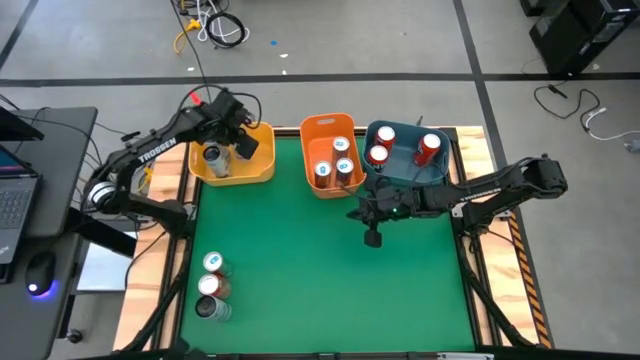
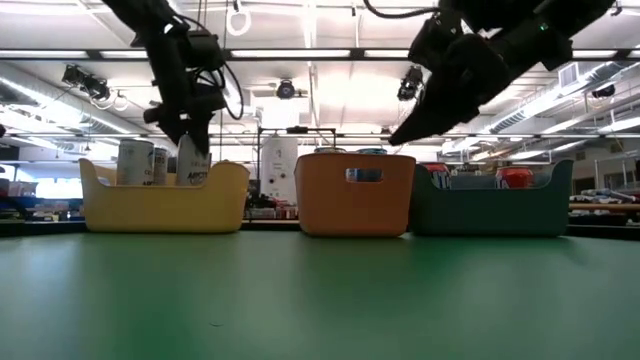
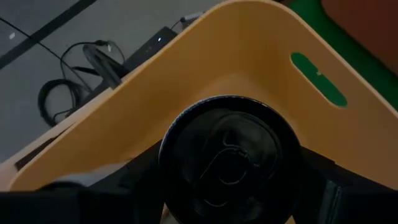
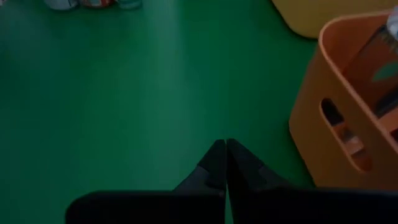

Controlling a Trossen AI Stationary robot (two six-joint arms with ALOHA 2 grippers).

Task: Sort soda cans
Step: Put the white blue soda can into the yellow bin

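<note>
Holding a silver-white metal soda can (image 3: pixel 230 158) over the yellow plastic bin (image 1: pixel 255 170), the left gripper (image 1: pixel 240 140) had its fingers clamped on the can's sides, beside another can (image 1: pixel 214 156) standing inside that bin. Three white-and-blue cans (image 1: pixel 335 165) stood in the orange plastic bin (image 1: pixel 310 135), three red cans (image 1: pixel 428 146) in the dark blue bin (image 1: pixel 400 175). Three more cans (image 1: pixel 213 284) waited together near the green counter's (image 1: pixel 320 270) front left corner. The right gripper (image 1: pixel 373 238) hovered fully closed and empty above the counter, just before the orange bin.
</note>
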